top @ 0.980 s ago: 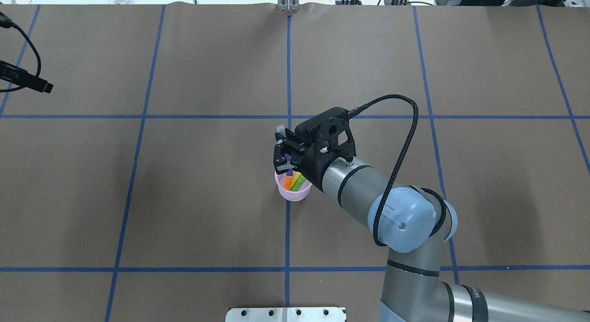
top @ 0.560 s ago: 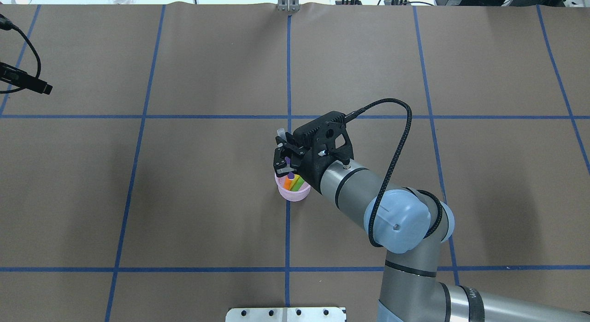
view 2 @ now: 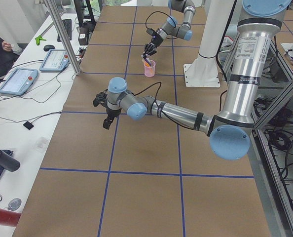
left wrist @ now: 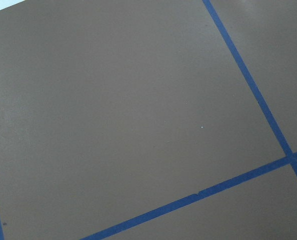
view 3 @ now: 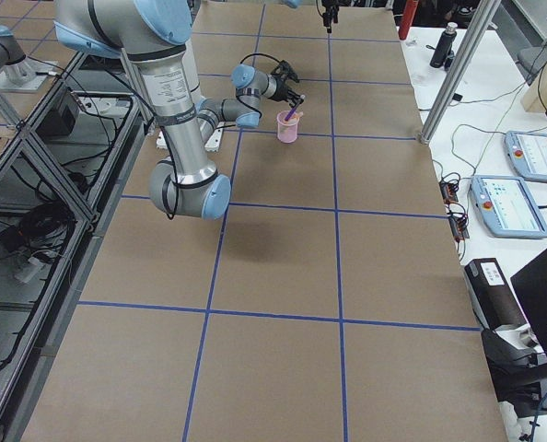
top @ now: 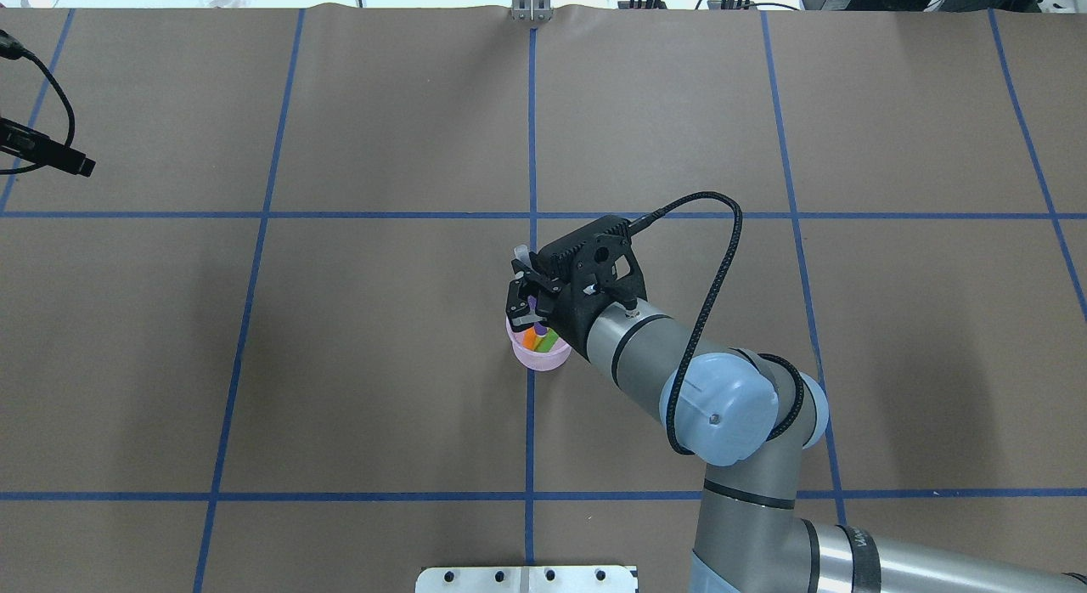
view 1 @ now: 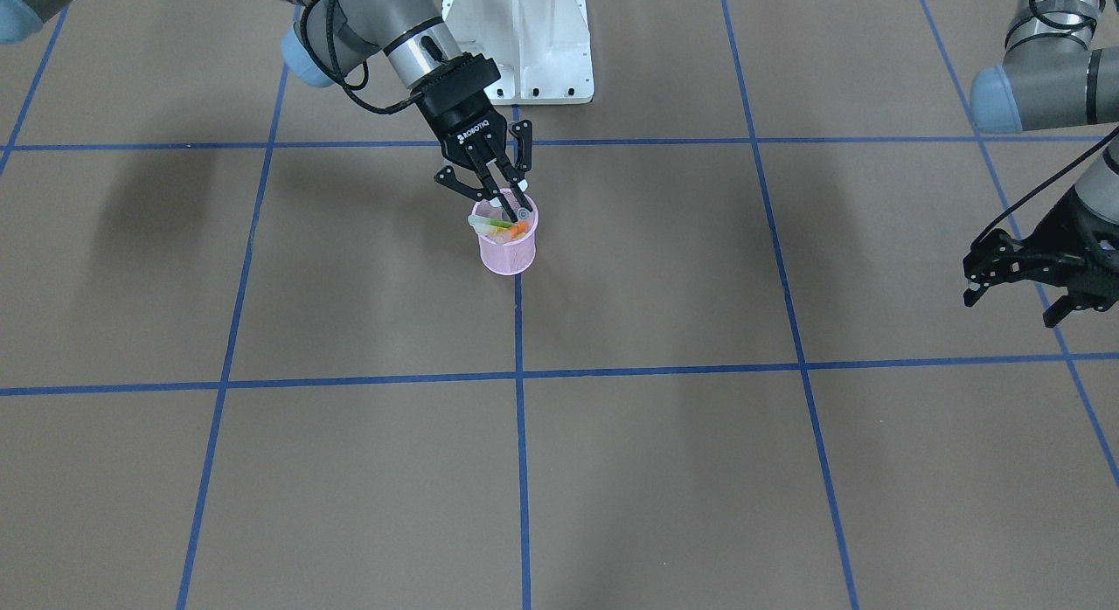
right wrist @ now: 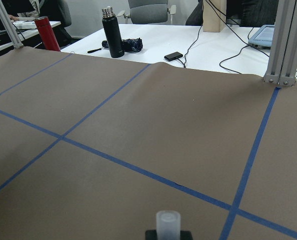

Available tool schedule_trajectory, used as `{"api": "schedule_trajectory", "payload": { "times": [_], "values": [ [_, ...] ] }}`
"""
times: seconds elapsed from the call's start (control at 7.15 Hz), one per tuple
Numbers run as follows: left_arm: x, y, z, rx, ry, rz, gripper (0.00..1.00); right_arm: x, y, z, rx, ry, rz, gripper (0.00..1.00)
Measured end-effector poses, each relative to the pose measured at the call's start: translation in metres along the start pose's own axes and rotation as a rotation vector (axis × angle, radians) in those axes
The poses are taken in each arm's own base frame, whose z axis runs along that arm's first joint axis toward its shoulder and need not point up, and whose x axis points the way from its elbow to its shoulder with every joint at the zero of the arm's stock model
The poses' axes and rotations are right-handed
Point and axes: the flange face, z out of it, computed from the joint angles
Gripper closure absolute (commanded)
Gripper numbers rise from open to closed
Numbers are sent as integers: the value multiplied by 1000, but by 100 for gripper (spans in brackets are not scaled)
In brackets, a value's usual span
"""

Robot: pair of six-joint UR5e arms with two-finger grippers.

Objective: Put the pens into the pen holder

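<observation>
In the front-facing view the pink cup (view 1: 509,252) stands upright on the brown surface (view 1: 350,287), on a blue tape line. An orange pen (view 1: 519,231) and a green pen (view 1: 500,223) lean inside it, their pale caps at the rim. The right gripper (view 1: 510,206) hangs right over the cup's mouth. Well apart, at the view's right edge, the left gripper (view 1: 1011,308) is spread and holds nothing.

From overhead, the right gripper pinches the purple pen (top: 532,303). Its lower end dips into the cup beside the orange and green ones, and its pale cap sticks up past the fingers.

The left side view shows the cup far off under the far arm.

In the right side view the purple pen slants out of the cup's top.

The left wrist camera shows only bare surface and tape.

The right wrist camera shows the held pen's cap at the bottom edge.
</observation>
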Motion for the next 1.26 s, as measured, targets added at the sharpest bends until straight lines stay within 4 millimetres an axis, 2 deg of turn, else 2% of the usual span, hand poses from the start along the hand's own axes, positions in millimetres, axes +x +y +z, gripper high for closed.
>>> {"api": "schedule_trajectory", "payload": {
  "times": [0.14,0.28,0.7,0.84,0.98,1.12,1.26],
  "values": [
    [0,0,0,0,0,0,0,-3,3,1,-3,-4,4,7],
    [0,0,0,0,0,0,0,-6,4,0,-2,-11,12,1],
    [1,-1,0,0,1,1,0,-10,-2,-5,23,-25,30,1],
    [1,-2,0,0,1,1,0,-9,-13,-11,30,-35,33,1],
    [-1,-3,-3,3,-2,2,0,-1,-31,-18,19,-46,35,1],
    [-10,-5,-8,0,-5,8,0,18,-55,-24,-19,-44,30,1],
    [-24,-6,-16,-15,-5,27,0,50,-84,-31,-90,-18,26,1]
  ]
}}
